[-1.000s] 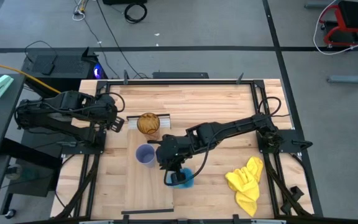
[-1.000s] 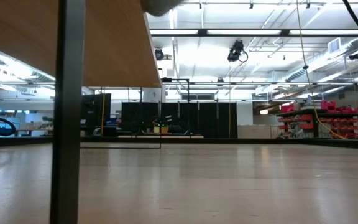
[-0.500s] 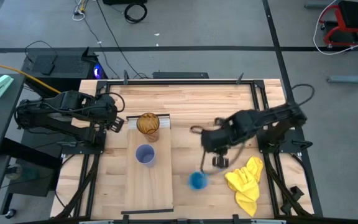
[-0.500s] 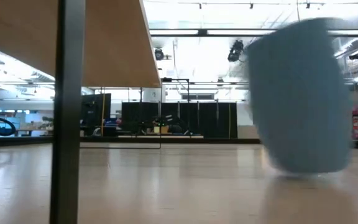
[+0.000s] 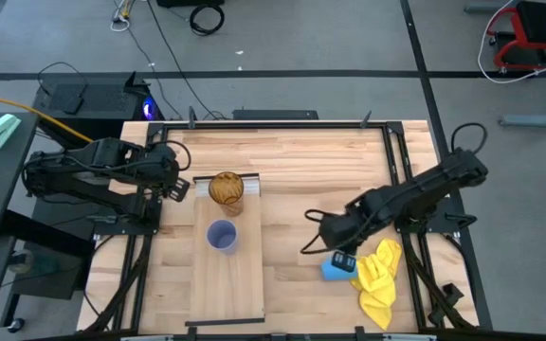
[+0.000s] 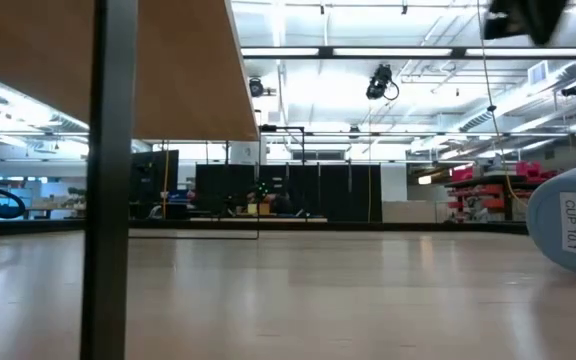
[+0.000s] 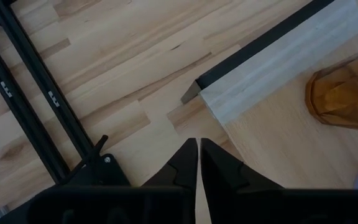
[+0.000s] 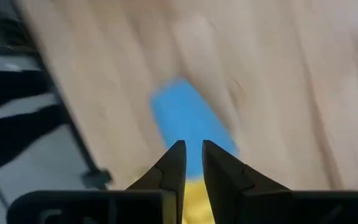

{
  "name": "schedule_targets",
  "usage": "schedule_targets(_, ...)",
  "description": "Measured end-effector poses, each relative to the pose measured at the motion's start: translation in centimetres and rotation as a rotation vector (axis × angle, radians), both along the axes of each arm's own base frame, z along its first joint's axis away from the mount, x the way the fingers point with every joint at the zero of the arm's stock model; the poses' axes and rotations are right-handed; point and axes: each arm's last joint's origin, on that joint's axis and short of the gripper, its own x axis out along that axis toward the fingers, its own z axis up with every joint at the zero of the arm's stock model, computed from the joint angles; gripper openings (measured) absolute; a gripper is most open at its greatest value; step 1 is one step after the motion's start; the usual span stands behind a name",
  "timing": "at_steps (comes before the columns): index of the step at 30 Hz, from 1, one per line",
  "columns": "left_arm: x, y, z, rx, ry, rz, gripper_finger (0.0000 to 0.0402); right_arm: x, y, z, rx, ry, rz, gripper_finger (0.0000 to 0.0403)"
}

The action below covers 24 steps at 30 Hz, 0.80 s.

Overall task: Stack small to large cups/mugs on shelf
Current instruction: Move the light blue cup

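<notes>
Shelf [image 5: 226, 270]: amber tumbler [image 5: 226, 188], lavender cup [image 5: 222, 235] upright, empty; blue cup [image 5: 334, 268] toppled beside cloth [image 5: 375, 276]; both tools nearly together.

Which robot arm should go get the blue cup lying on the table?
The right one, probably. The right gripper hangs just beside the blue cup, which lies tipped over against the yellow cloth. The left gripper waits far off, near the amber tumbler.

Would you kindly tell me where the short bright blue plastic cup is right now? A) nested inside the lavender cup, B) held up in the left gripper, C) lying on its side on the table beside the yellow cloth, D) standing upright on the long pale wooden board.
C: the short bright blue plastic cup lies tipped over on the slatted table top, against the yellow cloth, off the long pale wooden board.
</notes>
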Motion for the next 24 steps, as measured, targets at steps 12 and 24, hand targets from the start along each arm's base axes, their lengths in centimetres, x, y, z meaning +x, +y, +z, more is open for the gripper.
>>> schedule_targets(12,0.1,-0.1,0.0,-0.017,-0.002,-0.016,0.0028,-6.3,0.6,-1.7,0.197,-0.095,-0.327,0.0059)
schedule_targets(24,0.1,-0.1,0.0,-0.014,-0.007,-0.028,0.0032,-11.5,-0.4,-5.7,0.455,-0.243,-0.625,0.0059)
